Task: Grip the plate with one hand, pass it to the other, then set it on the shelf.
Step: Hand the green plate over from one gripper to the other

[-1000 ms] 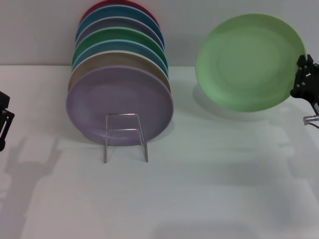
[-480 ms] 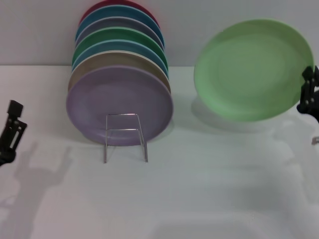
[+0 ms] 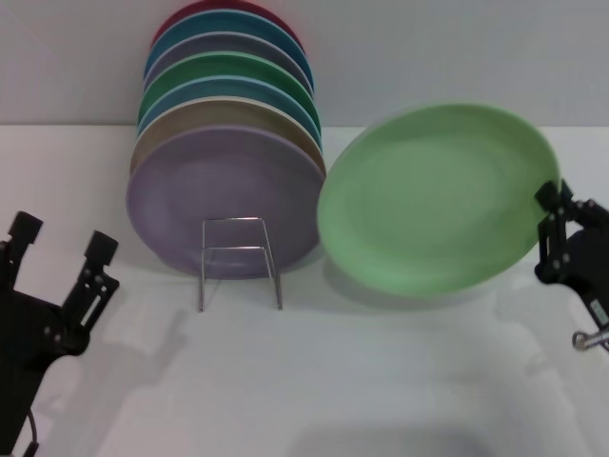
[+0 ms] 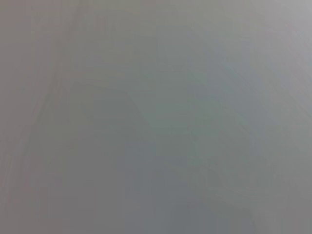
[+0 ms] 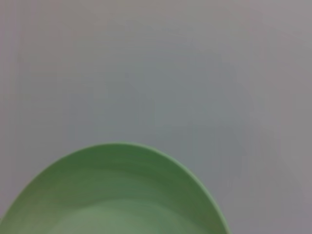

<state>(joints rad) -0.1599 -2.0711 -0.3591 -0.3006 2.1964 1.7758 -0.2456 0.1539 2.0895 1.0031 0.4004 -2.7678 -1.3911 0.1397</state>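
Note:
The pale mint-green plate (image 3: 438,195) hangs tilted in the air right of centre, its face toward me. My right gripper (image 3: 554,211) is shut on its right rim. The plate's edge also shows in the right wrist view (image 5: 117,195). My left gripper (image 3: 59,249) is open and empty at the lower left, fingers pointing up, well apart from the plate. The silver wire shelf (image 3: 238,259) stands left of centre with its front loop bare. The plate's left rim is near the stack on the shelf.
Several coloured plates stand on edge in the rack behind the loop, a lilac plate (image 3: 224,195) in front and a darker green plate (image 3: 228,74) further back. A white tabletop (image 3: 362,362) spreads in front. The left wrist view shows only plain grey.
My right gripper has carried the plate down and to the left, toward the middle. My left gripper has moved further into view from the left edge and stands open.

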